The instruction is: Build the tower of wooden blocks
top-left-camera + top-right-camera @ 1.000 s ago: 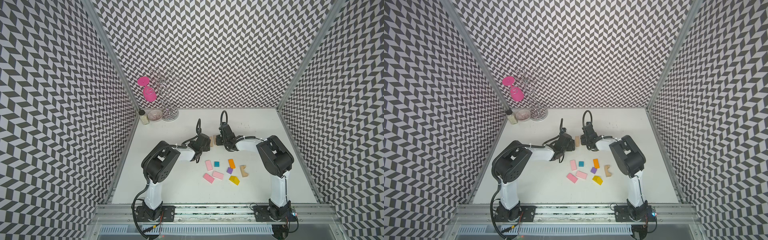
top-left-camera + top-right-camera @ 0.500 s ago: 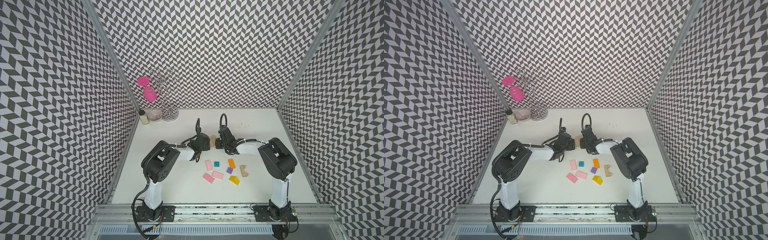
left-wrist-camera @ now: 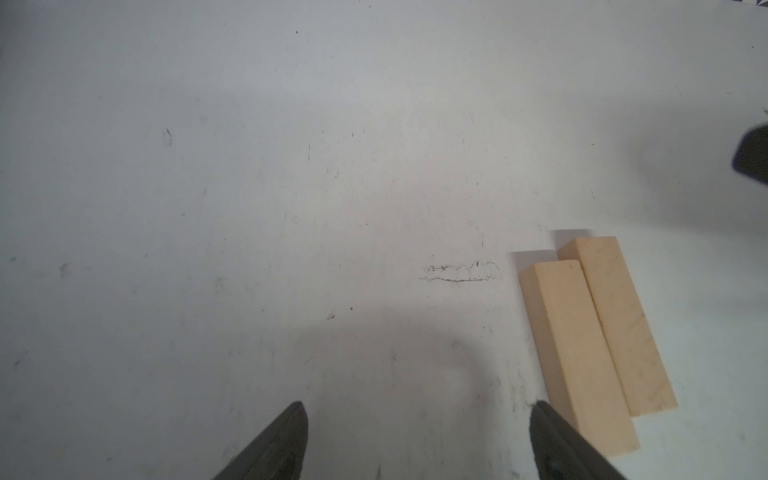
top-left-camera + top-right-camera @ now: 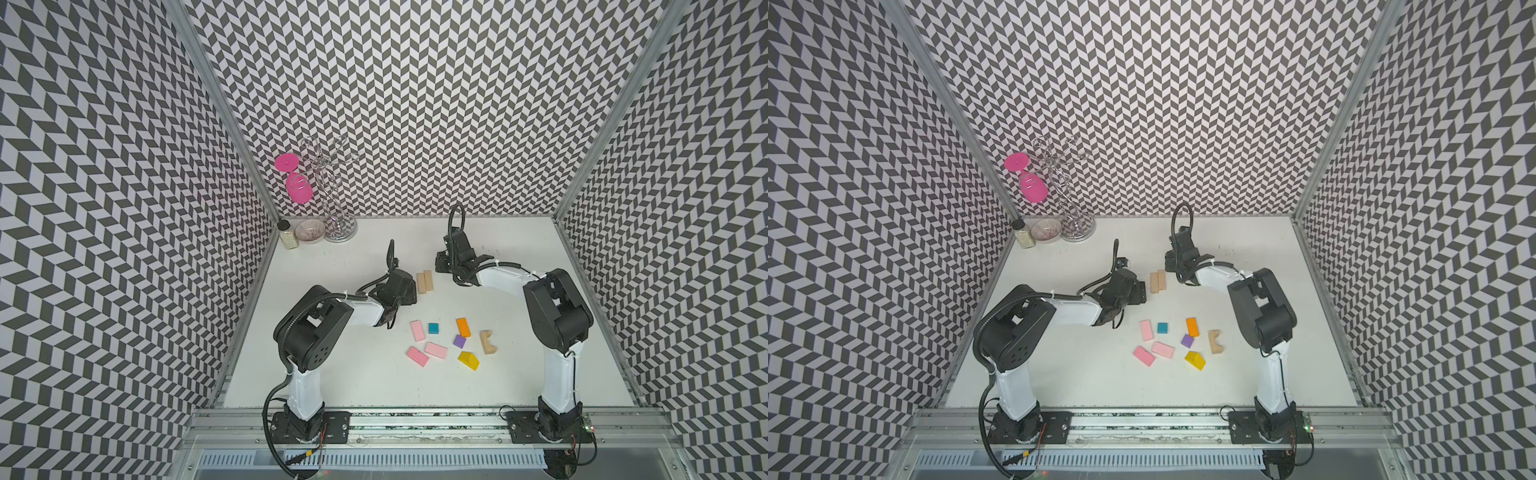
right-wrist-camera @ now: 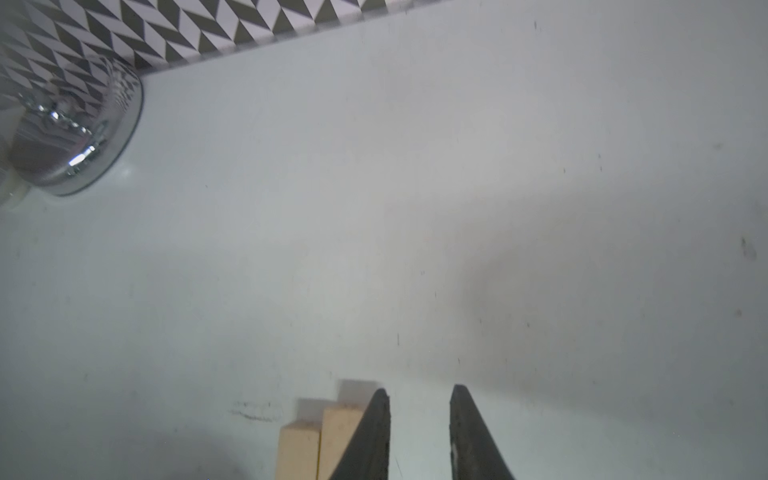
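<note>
Two tan bars (image 4: 425, 282) (image 4: 1158, 281) lie side by side on the white table. Just to their left is my left gripper (image 4: 410, 287) (image 3: 417, 409), open and empty, with one fingertip (image 3: 540, 415) at the nearer bar (image 3: 582, 345). To the bars' back right is my right gripper (image 4: 439, 266) (image 5: 419, 392), nearly closed with a narrow empty gap and one finger (image 5: 376, 415) beside a bar (image 5: 338, 432). In front lie three pink slabs (image 4: 417, 331), a teal cube (image 4: 433, 328), an orange slab (image 4: 463, 327), a purple cube (image 4: 459, 341), a yellow roof piece (image 4: 468, 360) and a tan arch (image 4: 487, 342). No tower stands.
At the back left corner stand a chrome glass rack (image 4: 340, 232) (image 5: 70, 137) with a pink goblet (image 4: 298, 189) hanging on it, a small glass bowl (image 4: 310, 231) and a shaker jar (image 4: 287, 235). Patterned walls close three sides.
My right gripper has drawn back a little from the tan bars toward the rear. The left gripper has drawn back a little to the left, and the bars stay where they were.
</note>
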Controlling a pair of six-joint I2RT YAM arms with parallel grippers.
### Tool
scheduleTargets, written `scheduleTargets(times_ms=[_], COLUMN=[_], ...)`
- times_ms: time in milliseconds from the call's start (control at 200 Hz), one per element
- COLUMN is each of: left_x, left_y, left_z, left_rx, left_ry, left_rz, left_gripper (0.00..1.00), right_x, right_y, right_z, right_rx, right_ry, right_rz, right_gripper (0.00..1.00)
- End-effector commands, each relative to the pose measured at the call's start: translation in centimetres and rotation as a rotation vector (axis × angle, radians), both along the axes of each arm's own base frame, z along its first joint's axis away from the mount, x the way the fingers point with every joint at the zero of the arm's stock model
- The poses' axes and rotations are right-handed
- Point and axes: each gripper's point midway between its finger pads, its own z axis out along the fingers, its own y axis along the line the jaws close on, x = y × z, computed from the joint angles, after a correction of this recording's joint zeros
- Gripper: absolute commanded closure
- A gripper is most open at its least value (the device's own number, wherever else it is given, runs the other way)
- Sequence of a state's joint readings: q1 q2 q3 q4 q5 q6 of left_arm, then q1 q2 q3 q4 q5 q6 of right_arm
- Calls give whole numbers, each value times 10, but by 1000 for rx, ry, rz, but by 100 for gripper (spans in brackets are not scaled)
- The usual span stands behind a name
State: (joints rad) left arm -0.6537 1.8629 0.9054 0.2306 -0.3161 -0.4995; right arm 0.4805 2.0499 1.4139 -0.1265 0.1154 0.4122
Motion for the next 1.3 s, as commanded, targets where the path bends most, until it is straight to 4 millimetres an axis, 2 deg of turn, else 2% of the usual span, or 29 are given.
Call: scheduleTargets(times_ms=[0, 245, 496, 736, 1072, 1182, 1292], left_x=[-2, -9, -17, -24, -31, -31, -28], left_y=[7, 12, 20, 28, 35, 35, 31], left_z=[22, 40, 56, 67, 75, 75, 70], left_rx=[-30, -57, -65, -76, -86, -90, -83], left_ry=[-40, -72, -102, -123, -144, -148, -139], left_rz=[19, 17, 17, 27, 36, 33, 23], left_gripper=[15, 14, 14, 14, 13, 13, 13], right_x=[4, 14, 4, -6, -12, -8, -8], right_y=[8, 26, 44, 41, 43, 42, 35], right_z=[-24, -36, -47, -51, -39, -29, -8], right_rx=[-29, -5, -15, -25, 7, 10, 13], right_ry=[62, 91, 113, 123, 100, 81, 43], right_rz=[24, 75, 112, 110, 98, 84, 59], right_gripper=[74, 74, 75, 76, 75, 75, 74])
